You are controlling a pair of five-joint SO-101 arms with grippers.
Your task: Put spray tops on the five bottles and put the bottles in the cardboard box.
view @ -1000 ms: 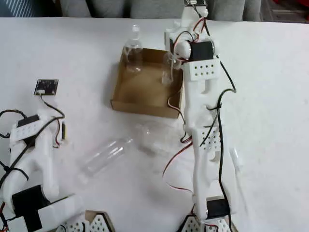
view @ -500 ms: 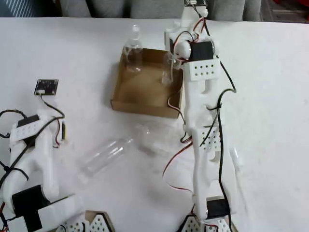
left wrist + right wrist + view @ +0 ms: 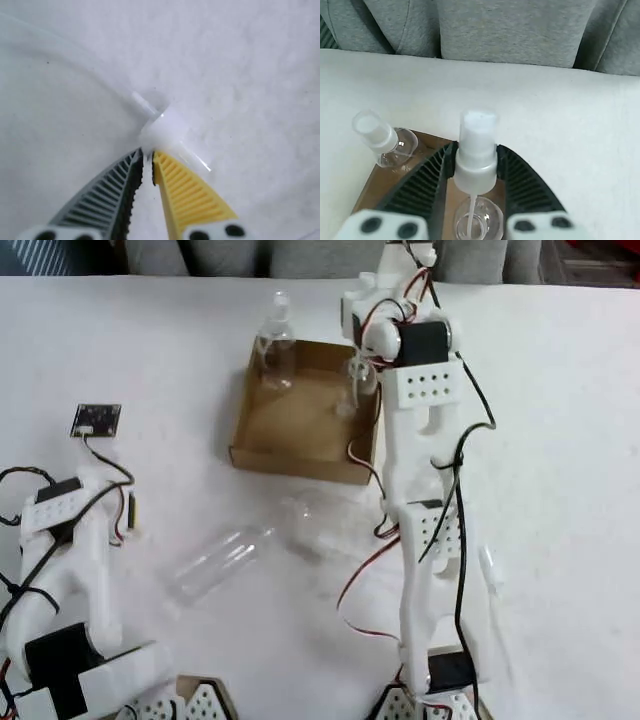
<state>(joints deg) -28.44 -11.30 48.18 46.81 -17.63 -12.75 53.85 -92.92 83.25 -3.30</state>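
Right gripper (image 3: 476, 156) pinches a spray top (image 3: 478, 131) over a bottle (image 3: 472, 219) standing inside the cardboard box (image 3: 300, 462). The step looks like putting the spray top on, so lowering and fitting it should come next. Left gripper (image 3: 148, 156), nearly pressed together, touches a loose top (image 3: 164, 129) well away from the box. Count: two bottles in the box, counting the second bottle (image 3: 275, 345), and two lying bottles (image 3: 215, 562) before it.
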